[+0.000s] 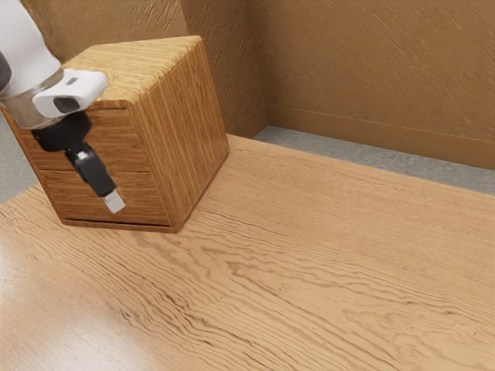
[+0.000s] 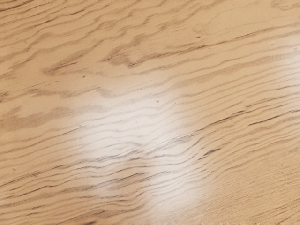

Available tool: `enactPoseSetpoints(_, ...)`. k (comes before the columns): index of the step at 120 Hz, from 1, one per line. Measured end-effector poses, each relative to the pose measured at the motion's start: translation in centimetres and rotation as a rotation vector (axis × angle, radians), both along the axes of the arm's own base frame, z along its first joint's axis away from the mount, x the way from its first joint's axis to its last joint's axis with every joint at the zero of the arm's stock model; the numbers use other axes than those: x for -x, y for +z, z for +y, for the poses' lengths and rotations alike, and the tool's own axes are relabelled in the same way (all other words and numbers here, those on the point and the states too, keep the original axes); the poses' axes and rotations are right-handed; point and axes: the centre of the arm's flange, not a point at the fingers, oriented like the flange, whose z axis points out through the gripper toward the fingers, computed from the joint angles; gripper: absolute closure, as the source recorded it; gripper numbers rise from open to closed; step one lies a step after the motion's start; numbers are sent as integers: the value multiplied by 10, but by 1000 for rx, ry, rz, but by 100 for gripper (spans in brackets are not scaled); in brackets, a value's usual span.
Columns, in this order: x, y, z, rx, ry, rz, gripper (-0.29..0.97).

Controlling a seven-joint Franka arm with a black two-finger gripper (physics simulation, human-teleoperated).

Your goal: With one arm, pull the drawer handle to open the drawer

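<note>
Exterior view: the wooden drawer box (image 1: 155,100) sat far back on the table (image 1: 309,270), at the exterior view's left. The black gripper (image 1: 108,193) hung just in front of its drawer fronts (image 1: 135,193), likely so it could reach a handle, which I could not see. I could not tell if the gripper was open or holding anything. The drawers looked shut.

Bench (image 1: 309,270): wood, strong wavy grain, smooth, glossy with a pale sheen patch. Drawer cabinet (image 1: 166,131): same grained wood, more matt. Wall (image 1: 371,62): brown, rough, matt; arm shell (image 1: 31,54) smooth white, plastic-looking.
</note>
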Motion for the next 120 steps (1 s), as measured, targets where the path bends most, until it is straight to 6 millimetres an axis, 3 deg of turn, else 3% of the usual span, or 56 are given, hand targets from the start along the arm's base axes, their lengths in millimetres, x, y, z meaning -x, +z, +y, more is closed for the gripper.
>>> enactPoseSetpoints(15,35,13,13,-146,-116,-148,0)
enactPoseSetpoints(45,41,13,95,-285,-266,-318,0)
enactPoseSetpoints(76,17,-6,150,-383,-357,-333,0)
enactPoseSetpoints(89,6,-16,162,-429,-398,-310,0)
enactPoseSetpoints(120,-7,-12,177,-489,-499,-308,0)
